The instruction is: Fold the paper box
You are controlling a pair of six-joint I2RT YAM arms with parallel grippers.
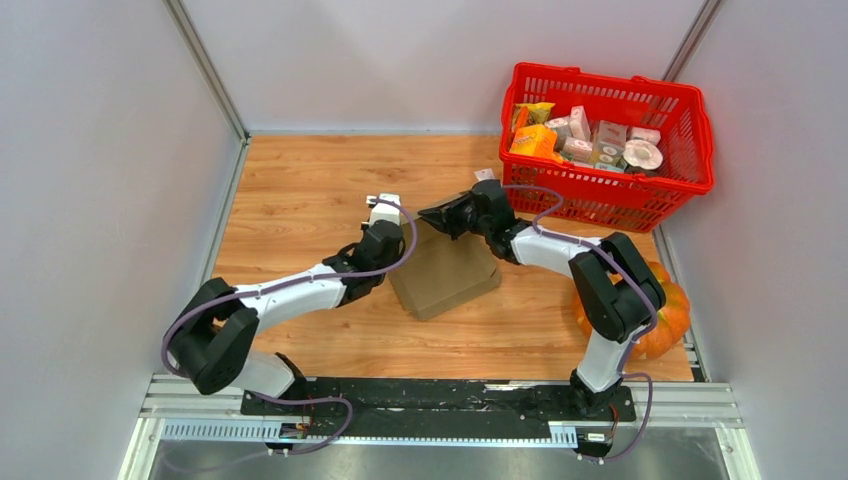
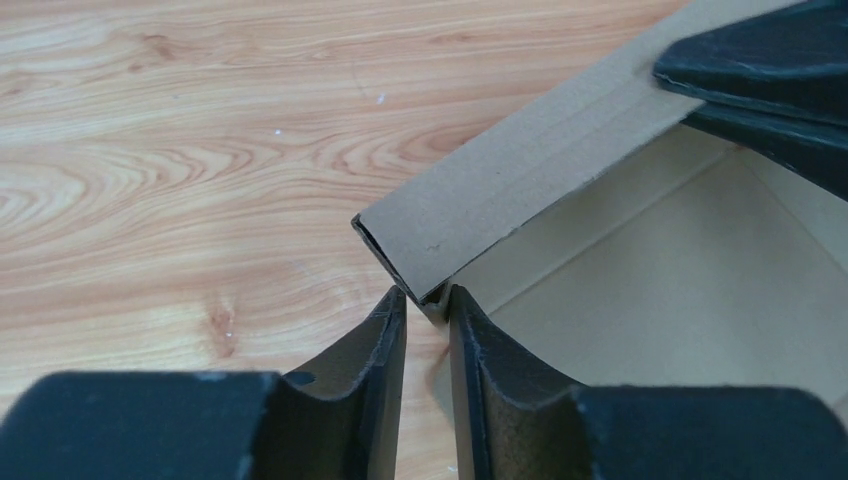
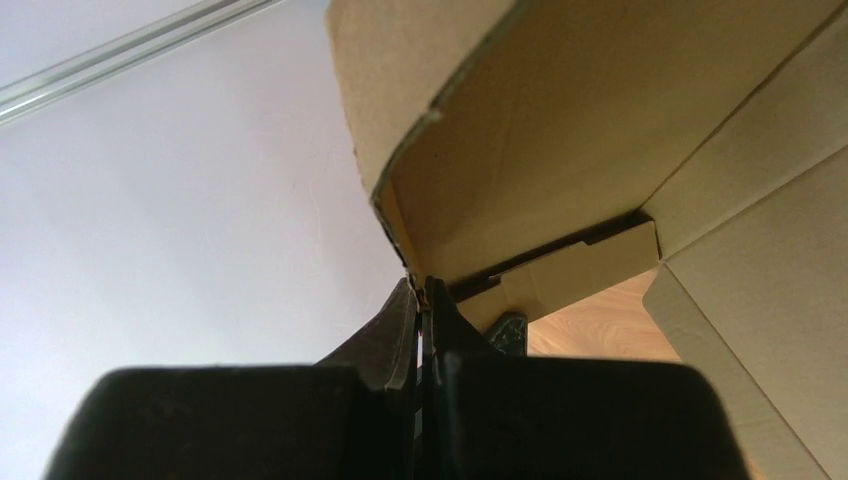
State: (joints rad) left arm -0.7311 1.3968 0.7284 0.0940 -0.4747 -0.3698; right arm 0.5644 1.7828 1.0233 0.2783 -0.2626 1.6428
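Only right gripper grips paper box (image 1: 445,272) wall, at edge; left gripper (image 2: 427,305) closing at corner.

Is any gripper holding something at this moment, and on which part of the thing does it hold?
Only the right gripper holds the paper box. The left gripper is closing around a corner of its folded side wall; the right gripper is clamped on the thin edge of a raised flap.

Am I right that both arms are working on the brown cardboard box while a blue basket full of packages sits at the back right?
Nearly. The basket is red, not blue, as the top external view shows. The rest holds: both arms are at the paper box, the left tool and the right tool each at an edge of the cardboard, and the basket sits at the back right, full of packages.
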